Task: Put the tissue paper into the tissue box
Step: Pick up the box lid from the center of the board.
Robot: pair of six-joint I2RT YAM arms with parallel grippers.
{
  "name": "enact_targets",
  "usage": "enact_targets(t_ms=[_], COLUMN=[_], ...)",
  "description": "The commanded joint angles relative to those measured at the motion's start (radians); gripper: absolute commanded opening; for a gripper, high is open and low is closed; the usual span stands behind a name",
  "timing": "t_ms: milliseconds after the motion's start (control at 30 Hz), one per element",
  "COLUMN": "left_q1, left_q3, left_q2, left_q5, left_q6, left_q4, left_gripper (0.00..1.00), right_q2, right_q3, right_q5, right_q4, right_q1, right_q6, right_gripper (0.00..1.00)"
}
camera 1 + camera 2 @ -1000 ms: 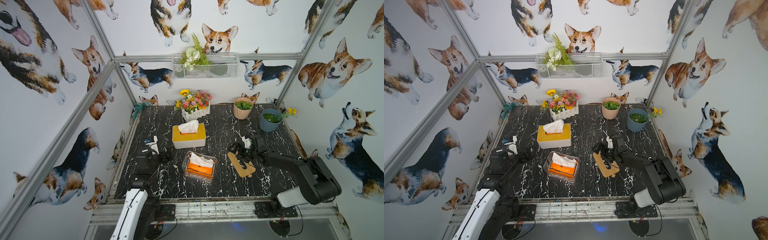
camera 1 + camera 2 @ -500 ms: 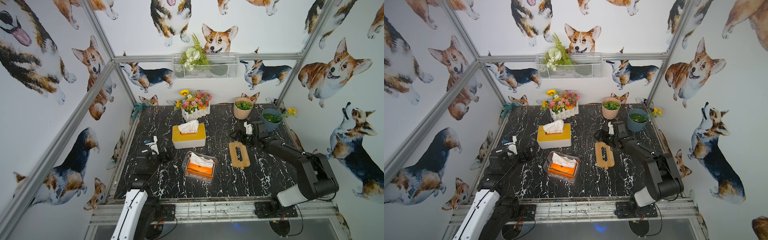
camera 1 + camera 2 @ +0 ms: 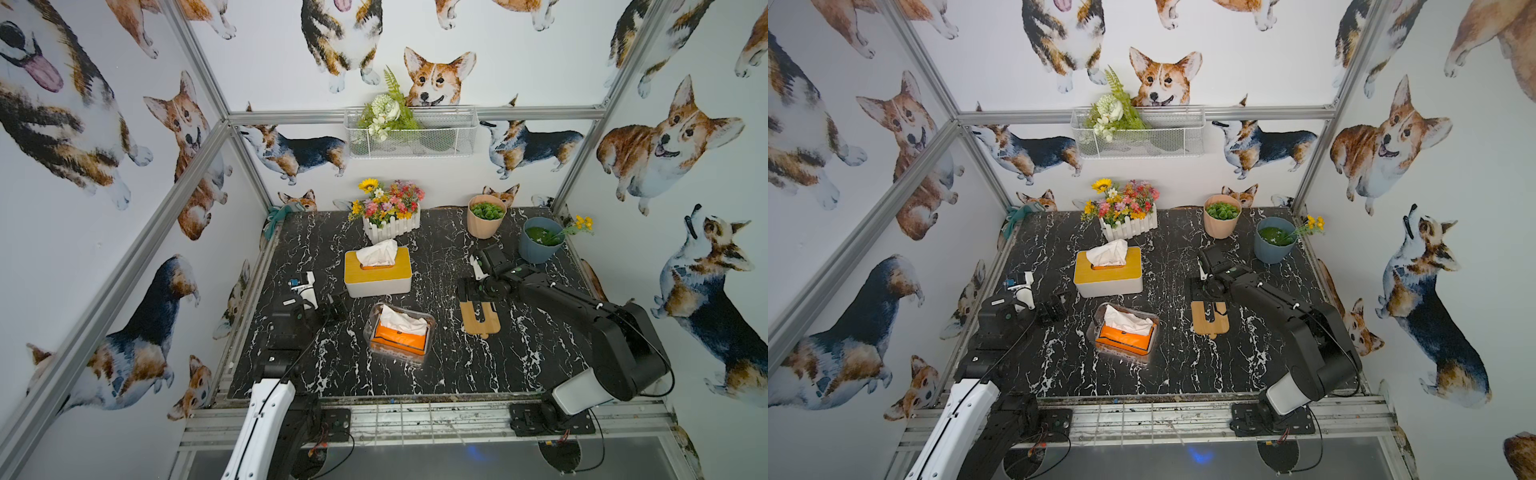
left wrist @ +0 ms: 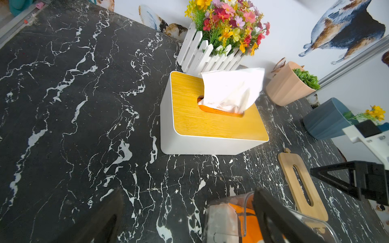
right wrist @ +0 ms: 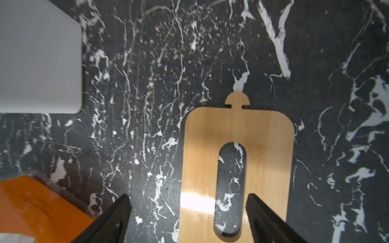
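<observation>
My left claw [image 4: 187, 197] and right claw [image 5: 188, 196] both gape empty; right hovers over the wooden lid [image 5: 265, 134], lying lengthwise front-to-back.

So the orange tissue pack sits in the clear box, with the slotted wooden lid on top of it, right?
No. The orange tissue pack sits in the clear box, but the slotted wooden lid lies flat on the table beside it in both top views.
</observation>
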Motion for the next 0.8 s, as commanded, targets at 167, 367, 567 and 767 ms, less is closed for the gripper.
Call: enact_targets(t_ms=[167, 367, 567, 767], left_q1=[0.0, 0.001, 0.0, 0.0], left_q3=[-0.003, -0.003, -0.003, -0.003], left_q2=[0.005, 0.006, 0.008, 0.01], left_q5=[0.006, 0.005, 0.007, 0.007], left_q6=[0.006, 0.005, 0.006, 0.006], left_q4=[0.02, 0.02, 0.02, 0.02], left_gripper=[1.0, 1.0, 1.0, 1.0], right_q2=[0.089, 0.139, 0.164, 0.183], right_q3=[0.001, 0.006, 0.003, 0.002], right_q5=[0.078, 0.121, 0.108, 0.128], right_q4=[-0.062, -0.069, -0.064, -0.078], right_q1=[0.055, 0.086, 0.09, 0.097], right_q6=[-0.023, -0.034, -0.036, -0.03], right_gripper=[0.84, 0.79, 0.65, 0.64])
